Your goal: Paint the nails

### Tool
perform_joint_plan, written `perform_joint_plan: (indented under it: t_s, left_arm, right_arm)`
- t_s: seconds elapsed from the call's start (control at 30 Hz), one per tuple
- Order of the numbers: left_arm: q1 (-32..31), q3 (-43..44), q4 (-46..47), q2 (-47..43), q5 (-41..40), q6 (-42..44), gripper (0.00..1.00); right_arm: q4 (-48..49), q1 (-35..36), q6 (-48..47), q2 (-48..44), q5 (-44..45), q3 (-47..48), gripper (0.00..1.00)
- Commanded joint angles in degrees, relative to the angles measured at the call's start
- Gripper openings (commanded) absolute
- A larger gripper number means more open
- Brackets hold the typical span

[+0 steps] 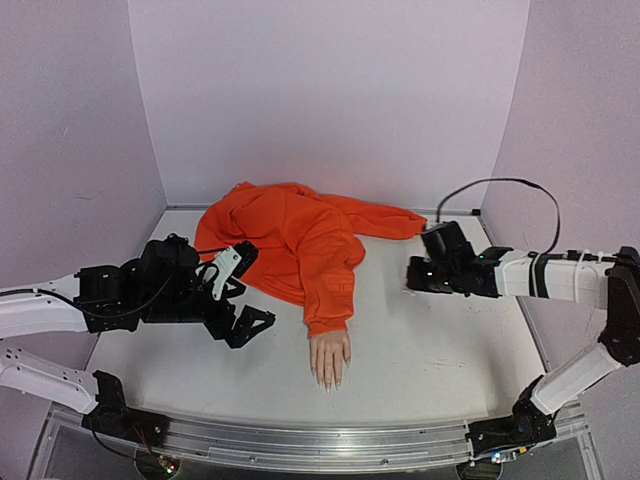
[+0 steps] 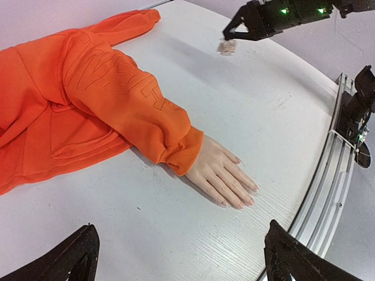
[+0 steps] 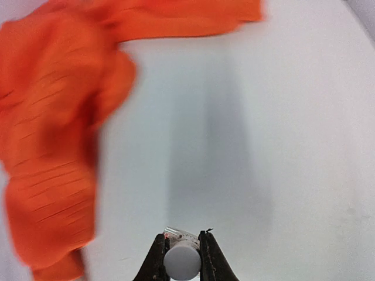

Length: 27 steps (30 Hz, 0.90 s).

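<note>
The nails [image 2: 250, 200] point nearward along the mannequin hand's [image 2: 218, 171] far-to-near axis (palm down).

I count one mannequin hand [image 2: 222, 174], at least four nails [image 2: 250, 201] showing on it, one orange hoodie [image 2: 99, 99] covering its wrist, and one capped bottle [image 3: 182, 259] well apart from it.

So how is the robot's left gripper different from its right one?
The left gripper has its fingers spread wide with nothing between them; the right gripper has its fingers shut on a small bottle with a white cap. The left gripper is on the left side of the orange sleeve; the right gripper is on the right side. Both have two black fingers.
</note>
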Motion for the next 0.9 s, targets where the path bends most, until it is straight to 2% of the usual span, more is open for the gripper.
perform_joint_plan:
  t_s: [0.0, 0.13, 0.2, 0.37, 0.7, 0.8, 0.87]
  left_arm:
    - [-0.19, 1.80, 0.28, -2.56, -3.55, -1.12, 0.99]
    - [-0.18, 1.82, 0.24, -2.60, -4.63, -1.22, 1.00]
    - [-0.19, 2.06, 0.28, -2.30, -5.06, -1.22, 0.99]
    - [-0.16, 2.37, 0.10, -1.98, -6.04, -1.57, 0.99]
    - [-0.14, 0.49, -0.38, -3.67, -12.55, -4.85, 0.99]
    - [-0.02, -0.13, -0.62, -4.76, -15.26, -6.10, 1.00]
    - [0.75, -0.69, -1.07, -5.79, -17.12, -7.35, 0.99]
  right_arm:
    - [-2.62, -11.62, 8.51, -7.43, 10.74, -9.69, 0.00]
    - [-2.35, -17.29, 12.20, -8.57, 14.08, -14.35, 0.00]
    - [-1.52, -18.84, 13.42, -7.06, 13.07, -15.30, 0.00]
    - [-1.32, -19.16, 18.39, -3.20, 14.04, -15.69, 0.00]
    - [-0.48, -19.18, 20.23, -1.57, 13.54, -16.82, 0.11]
    - [-0.25, -19.13, 19.43, -2.67, 13.71, -17.08, 0.23]
    - [-0.16, -19.15, 18.03, -3.72, 13.82, -17.08, 0.38]
